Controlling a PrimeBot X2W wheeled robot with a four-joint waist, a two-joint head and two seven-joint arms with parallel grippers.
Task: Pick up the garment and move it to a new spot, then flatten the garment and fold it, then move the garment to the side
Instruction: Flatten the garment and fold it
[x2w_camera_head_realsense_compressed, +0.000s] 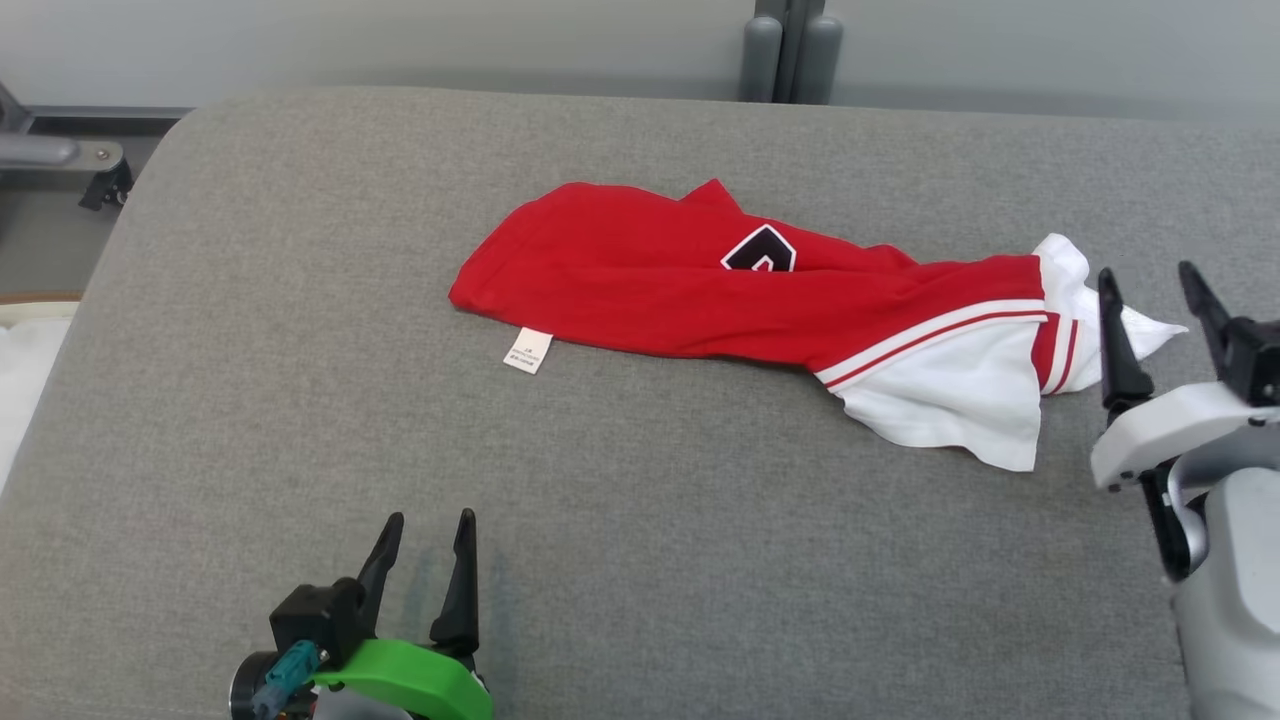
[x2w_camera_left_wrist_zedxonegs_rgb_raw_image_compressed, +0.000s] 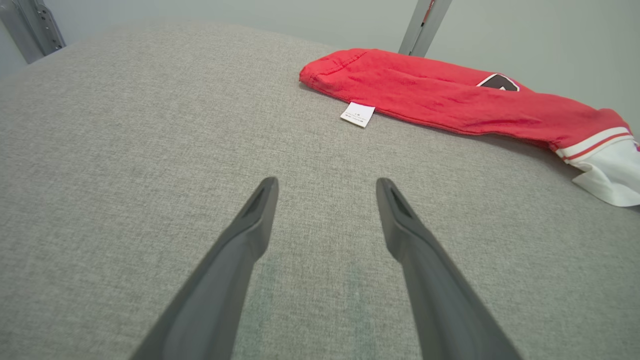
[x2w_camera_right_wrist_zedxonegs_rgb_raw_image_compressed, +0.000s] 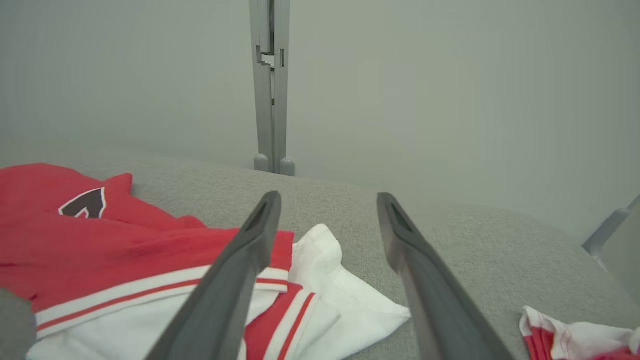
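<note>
Bunched garment (x2w_camera_head_realsense_compressed: 640, 280), emblem (x2w_camera_head_realsense_compressed: 760, 252) half folded under, label (x2w_camera_head_realsense_compressed: 528, 351) print unreadable

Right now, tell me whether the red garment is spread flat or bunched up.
Bunched, not flat: the red garment lies as a long crumpled strip on the grey surface, its white end creased.

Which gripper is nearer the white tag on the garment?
Left. The left gripper sits open in front of the tag, apart from it; the right gripper is at the white end of the garment, far from the tag.
</note>
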